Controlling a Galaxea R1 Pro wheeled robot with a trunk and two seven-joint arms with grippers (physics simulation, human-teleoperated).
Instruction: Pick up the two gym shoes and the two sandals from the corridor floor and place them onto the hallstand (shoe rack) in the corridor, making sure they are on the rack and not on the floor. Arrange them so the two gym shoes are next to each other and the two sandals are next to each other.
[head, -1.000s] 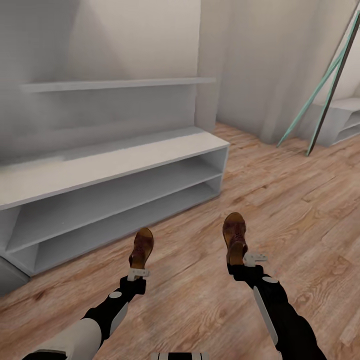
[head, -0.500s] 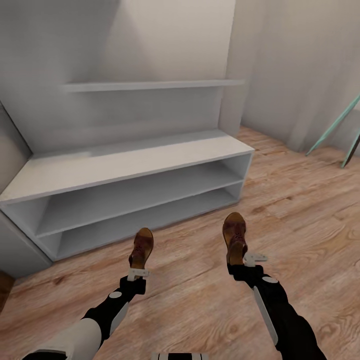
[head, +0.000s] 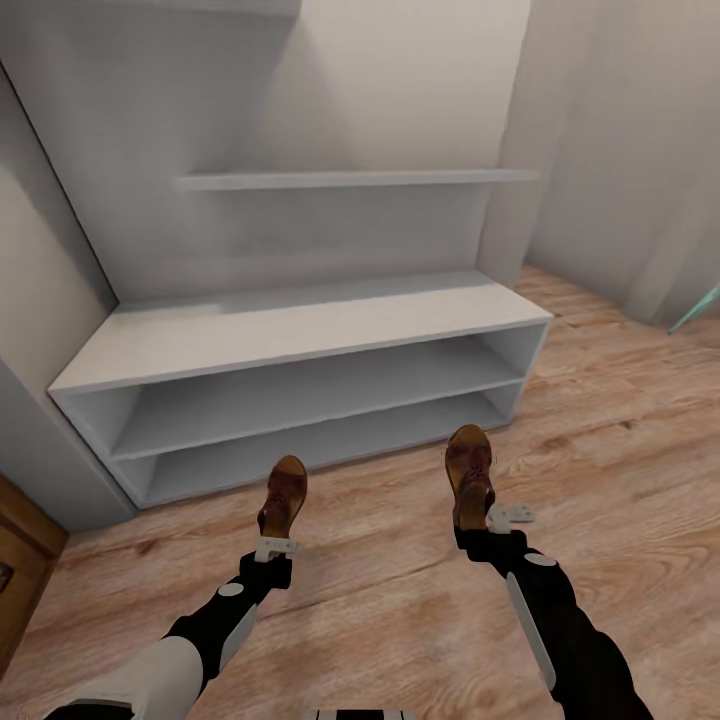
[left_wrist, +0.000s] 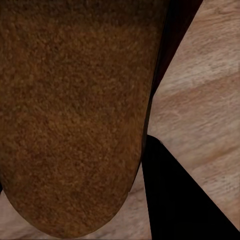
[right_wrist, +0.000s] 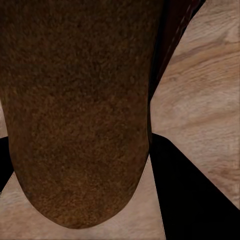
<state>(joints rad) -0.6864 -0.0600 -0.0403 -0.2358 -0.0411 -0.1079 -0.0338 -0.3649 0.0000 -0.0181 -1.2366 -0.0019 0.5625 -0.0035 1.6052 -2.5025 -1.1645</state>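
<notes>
Both arms are out in front, each carrying one sandal. Left gripper at about 7 o'clock pinches the heel of a dark reddish-brown leather sandal, toe pointing to 12. Right gripper at about 5 o'clock is pressed onto the heel of the second dark reddish-brown leather sandal, same heading, sitting slightly further out than the left one. In both wrist views the sandal's brown textured surface runs along the fingers, with planks beyond. Both look lifted clear of the warm brown wood-plank corridor floor, though the height is hard to judge. Further out, from 10 to 1 o'clock, stands the light grey hallstand with a two-tier open base, a flat top deck, a tall back panel and an upper shelf at 12. Its decks look bare; no gym shoes in sight. A brown wooden panel edge sits at 9 o'clock, and a teal sliver at 3. Step in hand, as I read it: carry-in of the sandal pair, robot roughly squared to the rack but short of it. Next move needs a closer base approach, then both arms extended over one deck, sandals set side by side, leaving room for the sneakers together.
</notes>
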